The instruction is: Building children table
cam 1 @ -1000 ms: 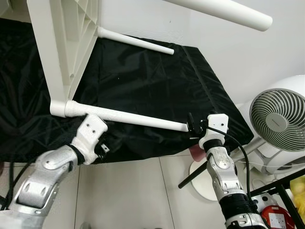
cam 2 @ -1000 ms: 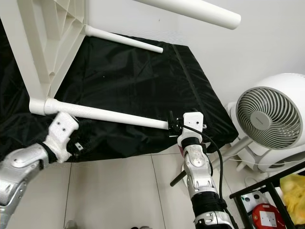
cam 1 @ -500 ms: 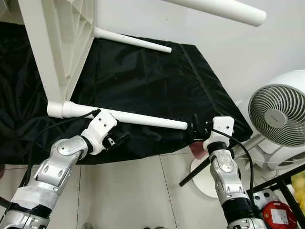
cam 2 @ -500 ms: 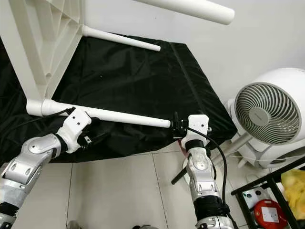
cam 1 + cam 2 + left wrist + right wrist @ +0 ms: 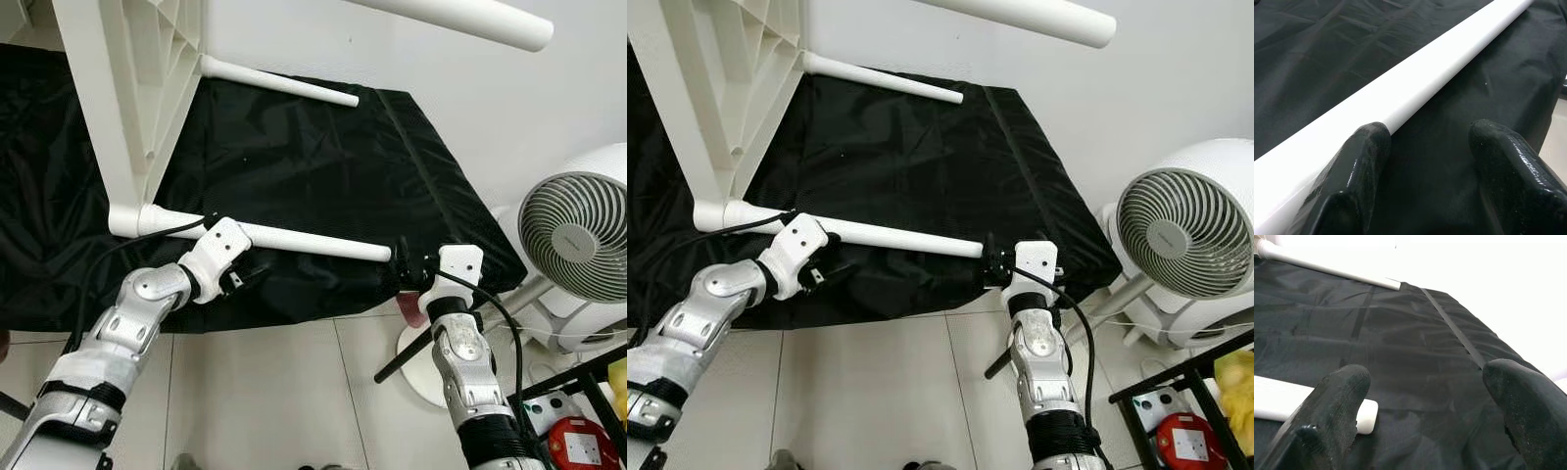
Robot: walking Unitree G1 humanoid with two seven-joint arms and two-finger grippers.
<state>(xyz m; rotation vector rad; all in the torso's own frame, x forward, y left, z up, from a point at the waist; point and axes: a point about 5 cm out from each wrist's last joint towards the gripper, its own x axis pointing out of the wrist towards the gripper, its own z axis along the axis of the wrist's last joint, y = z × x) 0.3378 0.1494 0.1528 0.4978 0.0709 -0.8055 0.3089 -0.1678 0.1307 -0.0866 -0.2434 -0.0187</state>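
Note:
A white children's table lies on its side on a black cloth (image 5: pixel 323 166); its ribbed top (image 5: pixel 127 98) stands at the left. The near leg (image 5: pixel 304 242) juts to the right, a far leg (image 5: pixel 279 83) lies behind, and a third leg (image 5: pixel 460 20) crosses overhead. My left gripper (image 5: pixel 247 275) sits just under the near leg, open; in the left wrist view one of its fingers (image 5: pixel 1359 161) lies against the leg (image 5: pixel 1415 93). My right gripper (image 5: pixel 404 262) hovers at the leg's free end, open, with the leg's tip (image 5: pixel 1364 415) beside one of its fingers (image 5: pixel 1334 404).
A white floor fan (image 5: pixel 578 240) stands to the right on the tiled floor (image 5: pixel 274 392). A black rack with a red object (image 5: pixel 566 443) sits at the lower right. A white wall (image 5: pixel 490 108) rises behind the cloth.
My left gripper has come in from the cloth's front edge and moved right, up against the near leg. The right gripper has stayed at the leg's end.

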